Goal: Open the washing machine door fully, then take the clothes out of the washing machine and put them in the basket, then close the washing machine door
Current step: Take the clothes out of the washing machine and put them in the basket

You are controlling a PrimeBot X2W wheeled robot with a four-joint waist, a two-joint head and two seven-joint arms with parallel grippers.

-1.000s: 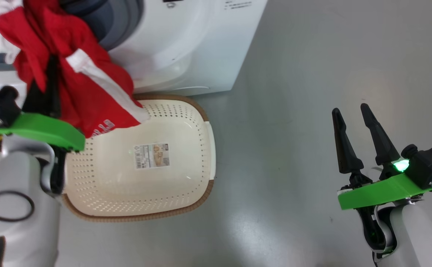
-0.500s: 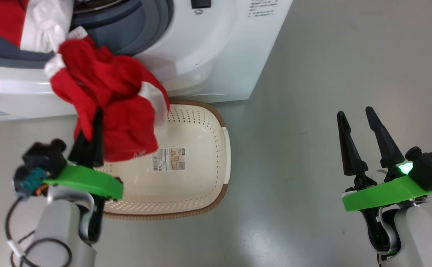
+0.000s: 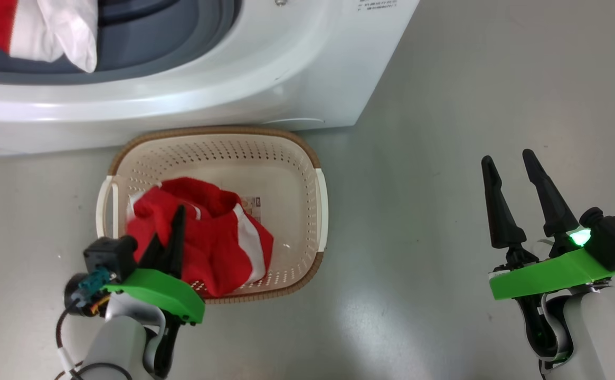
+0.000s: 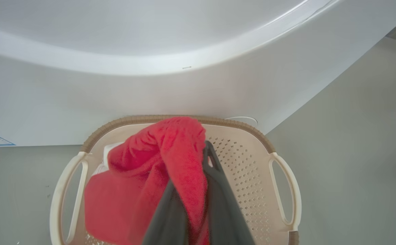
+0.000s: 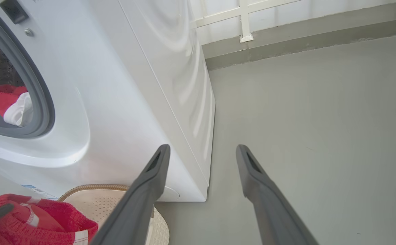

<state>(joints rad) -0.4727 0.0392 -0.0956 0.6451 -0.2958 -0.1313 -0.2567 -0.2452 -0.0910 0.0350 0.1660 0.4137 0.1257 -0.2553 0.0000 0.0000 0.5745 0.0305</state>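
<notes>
The red garment (image 3: 217, 248) with white stripes lies bunched in the left half of the cream basket (image 3: 217, 130). My left gripper (image 3: 179, 212) reaches down into the basket, shut on a fold of that garment (image 4: 170, 153). More red and white clothes (image 3: 43, 31) hang over the grey ring in the mouth of the white washing machine (image 3: 265, 79); they are also in the right wrist view (image 5: 7, 105). The washing machine door is out of view. My right gripper (image 3: 505, 158) stands open over bare floor, far right of the basket, holding nothing.
The basket (image 4: 252, 131) stands on the grey floor right against the washing machine's front (image 4: 150, 92). Grey floor (image 3: 444, 105) runs to the right of the machine and the basket. A wall base (image 5: 286, 41) runs behind the machine.
My left gripper has come down from the machine's mouth into the basket, bringing the red garment with it. The head view has shifted. The right arm has held still.
</notes>
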